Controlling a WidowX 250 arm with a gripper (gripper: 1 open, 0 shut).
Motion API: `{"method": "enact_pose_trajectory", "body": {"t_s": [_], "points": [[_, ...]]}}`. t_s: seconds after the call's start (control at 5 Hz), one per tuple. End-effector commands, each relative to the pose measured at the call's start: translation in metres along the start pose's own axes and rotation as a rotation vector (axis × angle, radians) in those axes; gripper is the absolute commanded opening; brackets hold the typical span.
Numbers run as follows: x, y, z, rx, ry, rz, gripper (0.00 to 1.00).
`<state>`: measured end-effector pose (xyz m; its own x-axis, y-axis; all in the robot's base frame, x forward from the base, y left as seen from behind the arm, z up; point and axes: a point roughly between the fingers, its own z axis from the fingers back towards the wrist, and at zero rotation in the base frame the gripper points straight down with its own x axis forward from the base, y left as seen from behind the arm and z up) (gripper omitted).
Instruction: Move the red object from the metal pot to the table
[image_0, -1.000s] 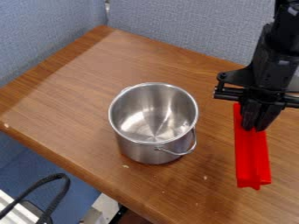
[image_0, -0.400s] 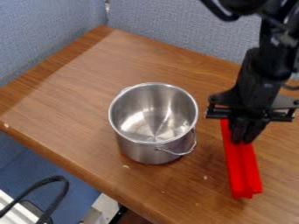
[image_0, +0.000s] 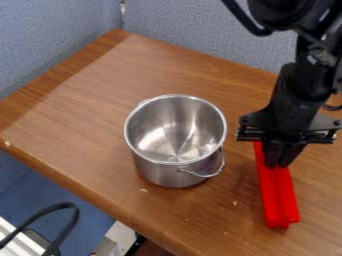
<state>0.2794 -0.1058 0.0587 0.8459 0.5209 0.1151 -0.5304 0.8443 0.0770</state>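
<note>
A: Only the one camera view to go through; take the metal pot (image_0: 177, 138) as the landmark. What's inside it?

B: Nothing that I can see; the bare steel floor shows and no red in it. The pot stands upright near the middle of the table (image_0: 80, 95), its wire handle hanging down the near side.

A: And the red object (image_0: 277, 193)?

B: Just to the right of the pot, outside it, clear of the rim; a long flat bar running toward the near edge of the table. Its near end looks to lie on or very near the wood; I cannot tell whether it is fully resting.

A: The gripper (image_0: 281, 152)?

B: Pointing straight down over the far end of the bar, right of the pot; the fingers are clenched on that end, so the bar is in its grasp.

A: So how far along?

B: By my reading, most of it is done; the bar is out of the pot and low over the wood. What is left: let go of the bar so it lies flat, then lift clear; the release is not yet made.
</note>
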Motion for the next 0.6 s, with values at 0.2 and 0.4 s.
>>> {"method": "enact_pose_trajectory", "body": {"t_s": [0.2, 0.4], "points": [[0.0116, -0.0042, -0.001, -0.017, -0.046, -0.044, 0.0], [0.0152, -0.0054, -0.0034, -0.013, -0.053, -0.065, 0.0]]}}
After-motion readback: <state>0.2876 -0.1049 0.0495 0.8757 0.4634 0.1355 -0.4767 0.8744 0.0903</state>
